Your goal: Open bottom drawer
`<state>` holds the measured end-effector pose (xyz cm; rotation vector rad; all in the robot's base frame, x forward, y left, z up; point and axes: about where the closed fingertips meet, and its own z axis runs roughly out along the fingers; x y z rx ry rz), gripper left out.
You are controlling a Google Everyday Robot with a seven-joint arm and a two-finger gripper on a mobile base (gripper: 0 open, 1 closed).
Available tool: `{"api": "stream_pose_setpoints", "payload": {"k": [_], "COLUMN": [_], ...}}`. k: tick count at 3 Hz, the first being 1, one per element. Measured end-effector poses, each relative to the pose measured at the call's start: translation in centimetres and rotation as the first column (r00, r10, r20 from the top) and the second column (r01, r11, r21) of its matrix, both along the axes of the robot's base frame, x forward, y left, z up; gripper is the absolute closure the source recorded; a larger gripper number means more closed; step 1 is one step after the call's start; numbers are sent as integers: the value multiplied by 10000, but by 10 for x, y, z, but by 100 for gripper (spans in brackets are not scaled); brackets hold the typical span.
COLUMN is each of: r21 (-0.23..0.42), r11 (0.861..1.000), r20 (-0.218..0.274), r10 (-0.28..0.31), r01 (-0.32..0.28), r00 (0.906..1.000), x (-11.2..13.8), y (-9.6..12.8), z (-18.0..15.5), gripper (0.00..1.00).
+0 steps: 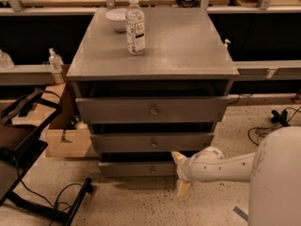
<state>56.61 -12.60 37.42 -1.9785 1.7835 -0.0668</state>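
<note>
The bottom drawer (131,169) is the lowest, narrowest grey front of the cabinet, with a small round knob (152,170) at its centre. It stands slightly out, like the two drawers above it. My gripper (180,172) comes in from the right on a white arm (225,167) and sits in front of the drawer's right part, just right of the knob. Its two tan fingers (178,157) are spread one above the other, open and holding nothing. The drawer's right end is hidden behind the gripper.
The middle drawer (153,142) and top drawer (153,109) sit above. A water bottle (135,25) and a white bowl (115,19) stand on the cabinet top. A cardboard box (63,140) and a black frame (28,173) with cables lie at the left on the floor.
</note>
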Motion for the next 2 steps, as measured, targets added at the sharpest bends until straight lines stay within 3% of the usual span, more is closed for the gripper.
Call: {"api": "stream_pose_setpoints", "payload": {"k": [2], "r21": [-308], "r11": [9979], "r20": [-270], "r10": [564], "r01": [-572], "r00": [9980], "x": [14], "y": [11], "z": [-72], "gripper": [0]}}
